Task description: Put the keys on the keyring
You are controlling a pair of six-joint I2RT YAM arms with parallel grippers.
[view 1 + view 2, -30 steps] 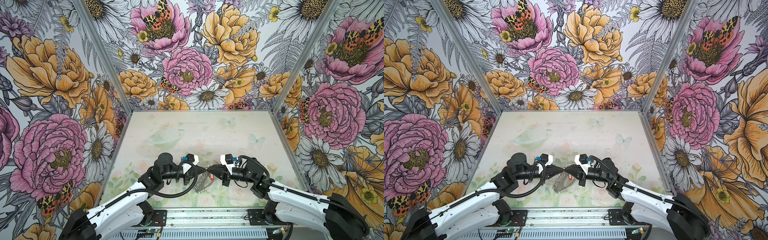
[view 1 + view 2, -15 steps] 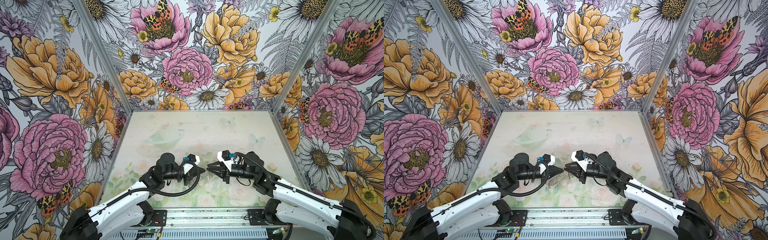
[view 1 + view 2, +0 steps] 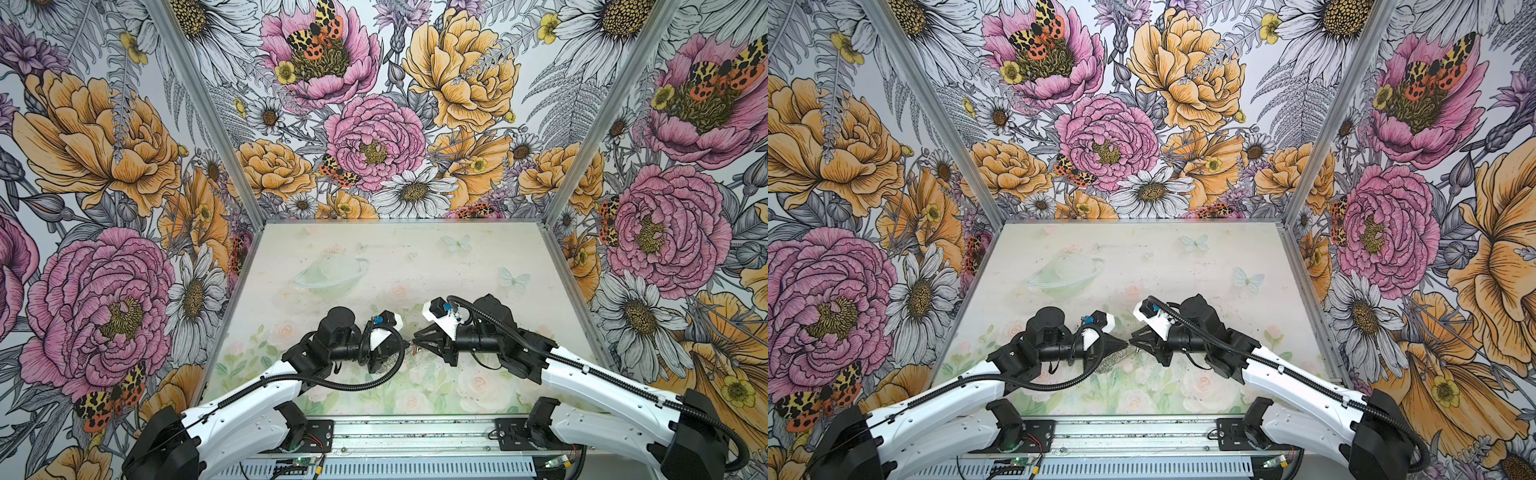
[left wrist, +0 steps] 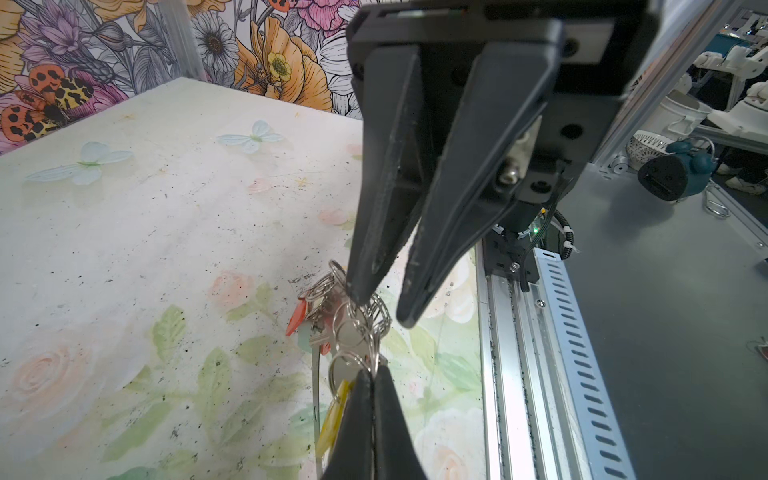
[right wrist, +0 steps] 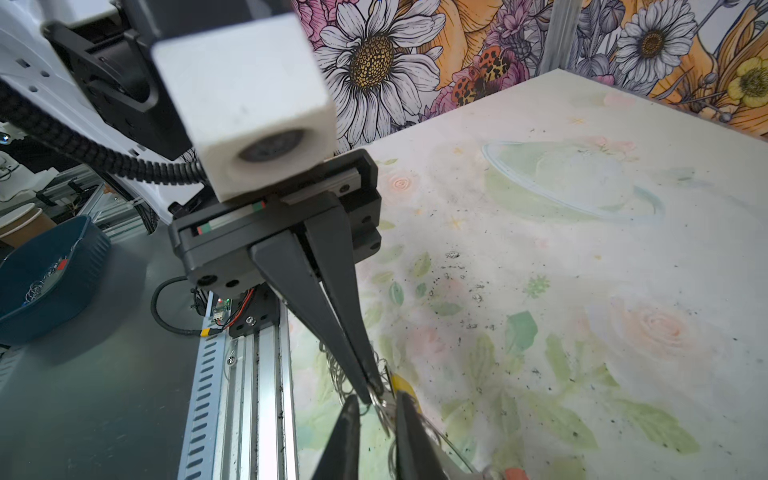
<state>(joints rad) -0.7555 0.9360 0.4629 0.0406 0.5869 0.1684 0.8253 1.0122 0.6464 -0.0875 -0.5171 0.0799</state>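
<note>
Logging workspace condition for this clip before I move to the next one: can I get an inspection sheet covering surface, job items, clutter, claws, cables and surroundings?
Surface: table, pale flower print, speckled with dark grit.
Job's things: keyring hangs edge-on from the left claw; yellow-tagged key and red-tagged key hang beside it, attachment unclear.
Clutter: nothing seen on the table.
Claws: left claw shut on a small ring at the keyring's edge; right claw open, tips at the ring cluster.
Cables: left cable, black and ribbed, loops below the wrist; right cable arches over its wrist.
Surroundings: flowered walls; blue tub beyond the rail.
</note>
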